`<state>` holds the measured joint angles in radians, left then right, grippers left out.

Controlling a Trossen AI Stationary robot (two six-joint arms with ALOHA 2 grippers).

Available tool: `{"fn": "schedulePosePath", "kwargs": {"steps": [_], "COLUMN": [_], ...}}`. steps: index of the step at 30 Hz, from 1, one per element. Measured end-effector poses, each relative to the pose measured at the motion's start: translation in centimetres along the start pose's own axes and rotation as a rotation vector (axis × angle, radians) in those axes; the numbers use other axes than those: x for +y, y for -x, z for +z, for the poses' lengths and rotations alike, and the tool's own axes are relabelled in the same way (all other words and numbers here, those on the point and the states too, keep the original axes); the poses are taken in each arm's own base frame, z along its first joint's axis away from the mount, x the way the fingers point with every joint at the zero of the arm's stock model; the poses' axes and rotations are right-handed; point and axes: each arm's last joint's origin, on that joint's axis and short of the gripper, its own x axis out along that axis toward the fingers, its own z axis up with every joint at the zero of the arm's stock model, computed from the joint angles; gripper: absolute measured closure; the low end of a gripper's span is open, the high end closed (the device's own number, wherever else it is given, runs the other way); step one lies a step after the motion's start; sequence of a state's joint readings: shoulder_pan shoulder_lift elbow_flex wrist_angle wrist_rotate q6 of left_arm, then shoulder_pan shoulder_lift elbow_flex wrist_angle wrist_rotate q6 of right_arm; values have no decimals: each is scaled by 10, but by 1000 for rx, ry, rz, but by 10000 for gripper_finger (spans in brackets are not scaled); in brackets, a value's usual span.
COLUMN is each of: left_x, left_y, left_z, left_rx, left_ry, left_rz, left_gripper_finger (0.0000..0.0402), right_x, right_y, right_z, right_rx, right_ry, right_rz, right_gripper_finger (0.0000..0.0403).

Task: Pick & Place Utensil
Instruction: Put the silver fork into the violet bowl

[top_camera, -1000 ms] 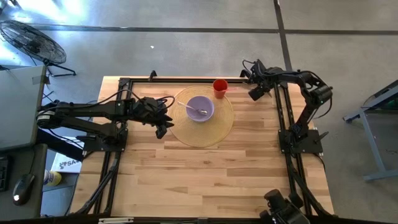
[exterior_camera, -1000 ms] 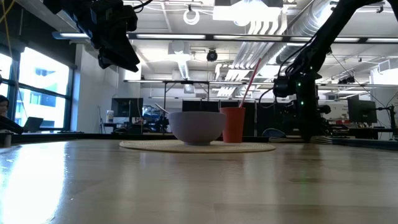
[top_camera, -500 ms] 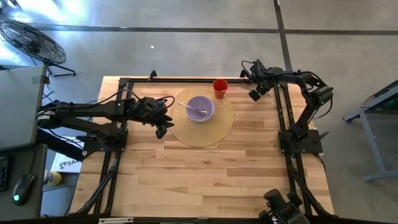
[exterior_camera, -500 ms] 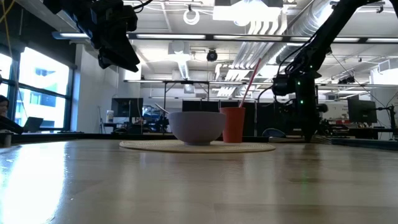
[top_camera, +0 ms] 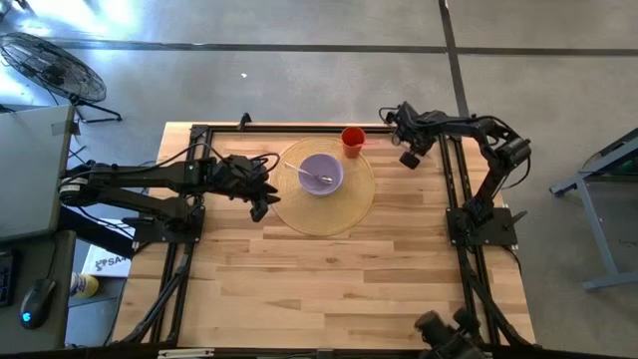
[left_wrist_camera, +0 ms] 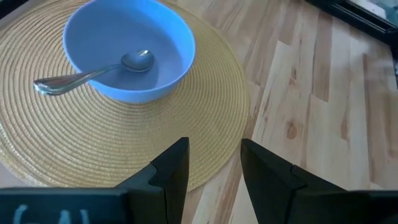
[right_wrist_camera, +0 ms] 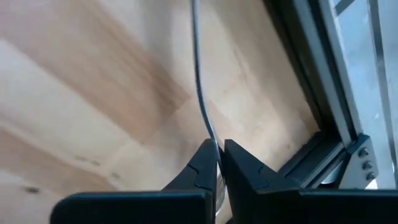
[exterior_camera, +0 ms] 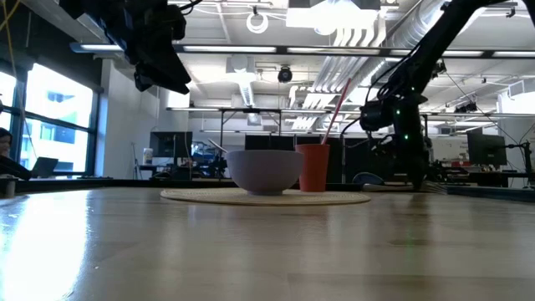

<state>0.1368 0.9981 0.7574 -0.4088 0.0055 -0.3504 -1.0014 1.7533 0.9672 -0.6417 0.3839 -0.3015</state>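
spoon [left_wrist_camera: 93,71] in purple bowl [left_wrist_camera: 168,68], straw [exterior_camera: 334,104] in red cup [exterior_camera: 313,167]

Spoon in the blue bowl on a woven mat

The spoon [left_wrist_camera: 93,71] lies in the bowl [left_wrist_camera: 129,57], upper left; the left tool [left_wrist_camera: 214,171] hangs open over the mat [left_wrist_camera: 205,118] edge, bottom centre.

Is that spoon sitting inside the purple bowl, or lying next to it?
Inside. The spoon has its head resting in the purple bowl, and its handle leans out over the rim above the woven placemat.

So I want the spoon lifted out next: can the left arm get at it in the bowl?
Probably yes. The left tool hangs open beside the mat, and the spoon handle juts over the bowl rim, uncovered.
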Motion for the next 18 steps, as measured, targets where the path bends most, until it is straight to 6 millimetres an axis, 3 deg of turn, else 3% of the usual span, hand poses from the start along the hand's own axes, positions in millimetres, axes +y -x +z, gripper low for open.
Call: {"fn": "schedulePosePath", "kwargs": {"steps": [12, 18], "left_x": [0, 0], "left_y": [0, 0], "left_z": [0, 0], "left_rx": [2, 3], "left_ry": [-4, -5], "left_rz": [-6, -6], "left_gripper_finger": [259, 259], "right_x": [7, 8], "right_y": [24, 36], "right_z": [-7, -20], "right_rx": [15, 62], "right_ry": [46, 30], "right_rz": [-24, 63], "right_gripper_finger": [400, 400]}}
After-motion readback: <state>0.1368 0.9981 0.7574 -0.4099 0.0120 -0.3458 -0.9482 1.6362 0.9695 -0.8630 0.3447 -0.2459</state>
